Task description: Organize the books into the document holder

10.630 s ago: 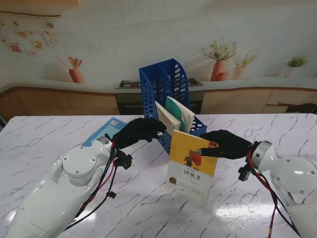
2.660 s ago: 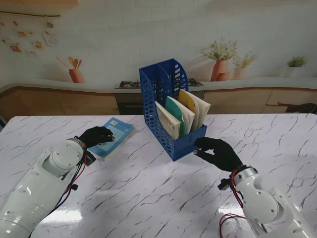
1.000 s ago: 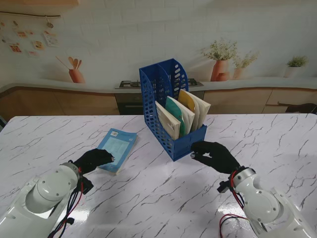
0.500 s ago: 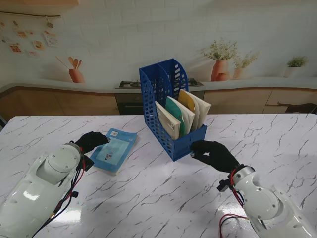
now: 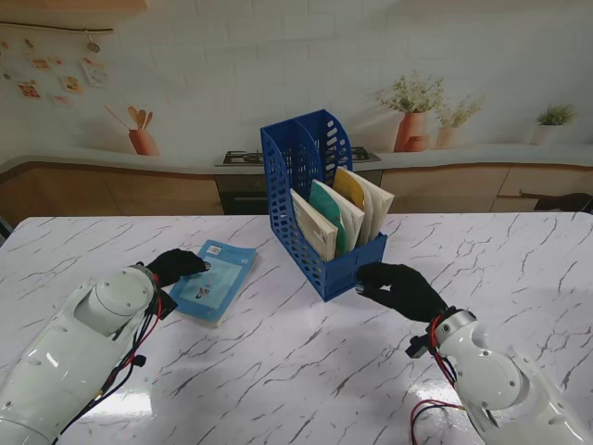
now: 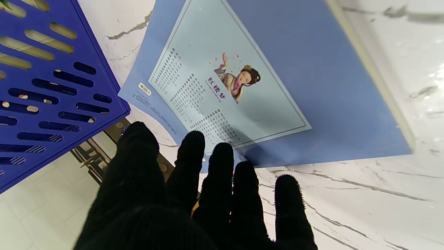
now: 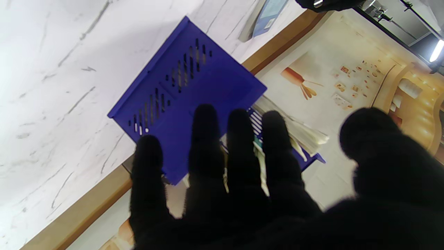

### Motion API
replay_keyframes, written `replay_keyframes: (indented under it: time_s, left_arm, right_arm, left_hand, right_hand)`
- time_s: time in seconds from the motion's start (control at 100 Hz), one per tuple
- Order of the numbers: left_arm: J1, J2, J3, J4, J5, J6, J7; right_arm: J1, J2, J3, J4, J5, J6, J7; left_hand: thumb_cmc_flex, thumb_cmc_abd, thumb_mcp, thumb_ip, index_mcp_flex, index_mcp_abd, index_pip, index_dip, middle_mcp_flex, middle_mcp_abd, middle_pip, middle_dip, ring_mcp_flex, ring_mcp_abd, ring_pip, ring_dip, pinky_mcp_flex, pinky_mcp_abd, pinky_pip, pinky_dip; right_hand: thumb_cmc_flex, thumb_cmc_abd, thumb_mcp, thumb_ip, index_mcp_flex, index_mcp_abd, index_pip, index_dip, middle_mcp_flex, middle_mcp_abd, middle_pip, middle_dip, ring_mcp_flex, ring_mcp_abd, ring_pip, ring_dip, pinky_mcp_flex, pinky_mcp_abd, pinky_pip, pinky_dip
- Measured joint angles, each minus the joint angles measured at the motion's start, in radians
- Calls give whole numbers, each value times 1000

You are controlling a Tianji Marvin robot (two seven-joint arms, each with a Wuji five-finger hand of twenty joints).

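The blue book [image 6: 277,86] is showing a small Chinese title beside a drawn woman and columns of tiny print, but nothing is sharp enough to read. A barcode sticker [image 6: 145,89] is also unreadable.

White marble table [image 5: 306,371] — kitchen backdrop wall [image 5: 232,65], potted plants [image 5: 412,111].

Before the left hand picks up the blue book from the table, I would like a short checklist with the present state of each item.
1. Blue book lies flat on the table: ok.
2. Left hand open, fingers apart: ok.
3. Left hand gripping the book: not ok.
4. Right hand at the document holder front: ok.
5. Right hand touching the holder: cannot tell.
6. Free slot for a fourth book: cannot tell.
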Motion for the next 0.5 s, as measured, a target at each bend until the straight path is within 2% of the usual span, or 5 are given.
replay_keyframes:
  time_s: [0.1, 0.16, 0.24, 0.37, 0.5]
  left_arm:
    - [5, 11, 8, -18, 21, 1, -30]
    - [11, 26, 15, -47, 40, 6, -93]
    - [18, 44, 26, -83, 43, 9, -157]
    - [45, 52, 27, -120, 26, 10, -162]
    - [99, 57, 11, -180, 16, 10, -171]
  right_arm:
    - [1, 0, 0, 2, 0, -2, 0]
    - [2, 0, 0, 5, 1, -7, 0]
    - [2, 0, 0, 7, 1, -12, 0]
    - [-1, 0, 2, 8, 2, -16, 0]
    - [-4, 0, 4, 8, 2, -17, 0]
  left_hand:
    - [71, 13, 12, 0, 72, 2, 38, -1, 79, 13, 14, -4, -7, -8, -69, -33, -1, -1, 67, 32]
    - [140, 26, 0, 0, 105, 5, 78, -3, 116, 5, 32, -2, -13, -29, -89, -49, 0, -8, 101, 46]
    - [154, 36, -12, 0, 113, 5, 111, -3, 148, 16, 42, -2, -13, -38, -89, -49, 11, -9, 126, 58]
    - [174, 36, -15, 0, 134, 8, 149, -3, 182, 39, 59, 1, -12, -42, -89, -49, 25, -9, 170, 81]
    - [174, 36, -15, 0, 144, 9, 162, -3, 196, 40, 61, -2, -11, -66, -89, -50, 26, -9, 174, 83]
  right_hand:
    - [0, 0, 0, 0, 0, 0, 0, 0, 0, 0, 0, 0, 0, 0, 0, 0, 0, 0, 0, 0]
    - [0, 0, 0, 0, 0, 0, 0, 0, 0, 0, 0, 0, 0, 0, 0, 0, 0, 0, 0, 0]
    - [0, 0, 0, 0, 0, 0, 0, 0, 0, 0, 0, 0, 0, 0, 0, 0, 0, 0, 0, 0]
    - [0, 0, 0, 0, 0, 0, 0, 0, 0, 0, 0, 0, 0, 0, 0, 0, 0, 0, 0, 0]
    - [0, 0, -8, 0, 0, 0, 0, 0, 0, 0, 0, 0, 0, 0, 0, 0, -1, 0, 0, 0]
